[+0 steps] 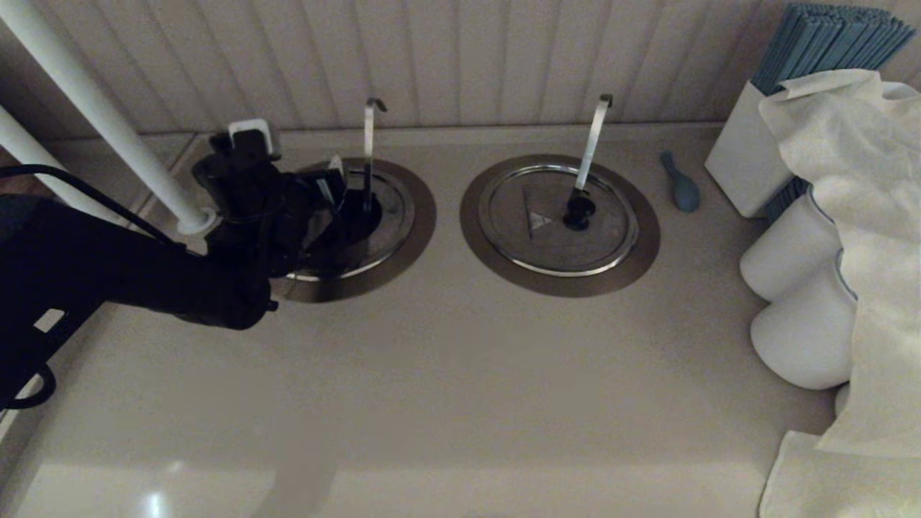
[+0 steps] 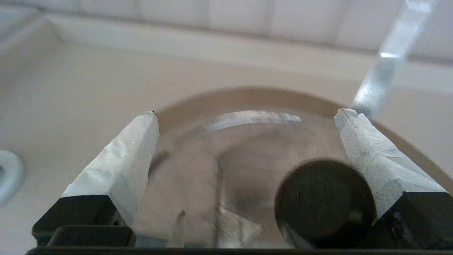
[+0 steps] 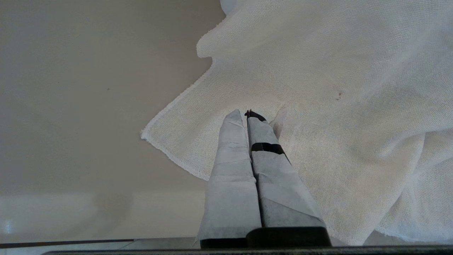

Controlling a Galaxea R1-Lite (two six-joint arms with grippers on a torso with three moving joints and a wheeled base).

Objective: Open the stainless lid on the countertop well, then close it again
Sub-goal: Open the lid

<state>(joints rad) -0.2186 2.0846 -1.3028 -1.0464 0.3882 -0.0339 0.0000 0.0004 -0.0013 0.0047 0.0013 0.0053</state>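
Note:
The stainless lid (image 1: 394, 216) lies flat over the left countertop well, inside its bronze-grey flange (image 1: 423, 216). A thin grey hooked handle (image 1: 369, 133) stands at its back. My left gripper (image 1: 344, 198) hovers low over this lid and is open. In the left wrist view the lid (image 2: 212, 166) fills the gap of the left gripper (image 2: 247, 113), and its black knob (image 2: 324, 202) sits between the fingers, close against one taped finger (image 2: 371, 159). The handle (image 2: 385, 67) rises just beyond that finger. My right gripper (image 3: 244, 114) is shut and empty above a white cloth (image 3: 336, 88).
A twin lidded well (image 1: 557, 223) with a wider, whiter handle (image 1: 593, 140) lies to the right. Past it are a blue spoon (image 1: 681, 185), a white box of blue sticks (image 1: 748, 162), white cups (image 1: 791, 252) and draped cloth (image 1: 856, 216). White poles (image 1: 101, 115) stand at left.

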